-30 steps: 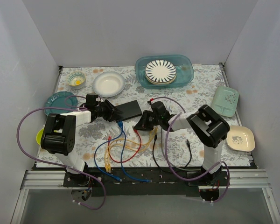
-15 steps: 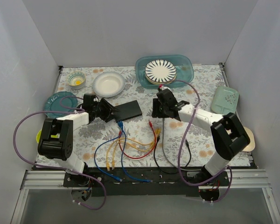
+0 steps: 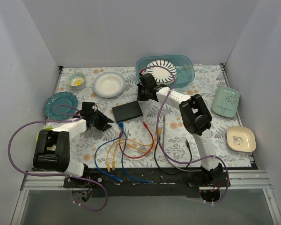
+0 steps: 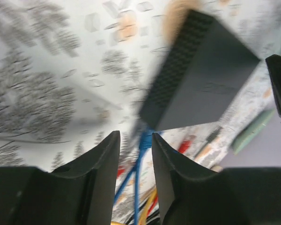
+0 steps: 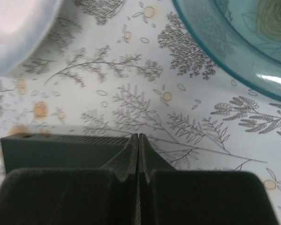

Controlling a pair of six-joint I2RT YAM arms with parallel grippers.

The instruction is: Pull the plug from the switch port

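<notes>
The switch [image 3: 127, 111] is a flat black box lying mid-table. A blue plug [image 3: 120, 124] on a blue cable meets its near left corner. The left wrist view is blurred, so I cannot tell if the plug sits in a socket. My left gripper [image 3: 107, 123] is open and empty, just left of the switch. In the left wrist view the blue plug [image 4: 144, 138] shows beyond the gap of my left gripper [image 4: 134, 136], under the switch [image 4: 201, 70]. My right gripper [image 3: 143, 92] is shut and empty at the switch's far right corner. In the right wrist view my right gripper [image 5: 138, 136] is shut above the switch [image 5: 61, 150].
Loose red [image 3: 144, 125], yellow [image 3: 113, 150] and black [image 3: 163, 118] cables lie on the floral cloth in front of the switch. A teal tray [image 3: 187, 70] with a striped plate stands behind the right gripper. A white bowl [image 3: 109, 84] and a teal plate [image 3: 61, 104] are at the left, and dishes at the right edge.
My right arm has swung from the near right of the switch to its far side by the teal tray. My left gripper has drawn back left, off the switch.
</notes>
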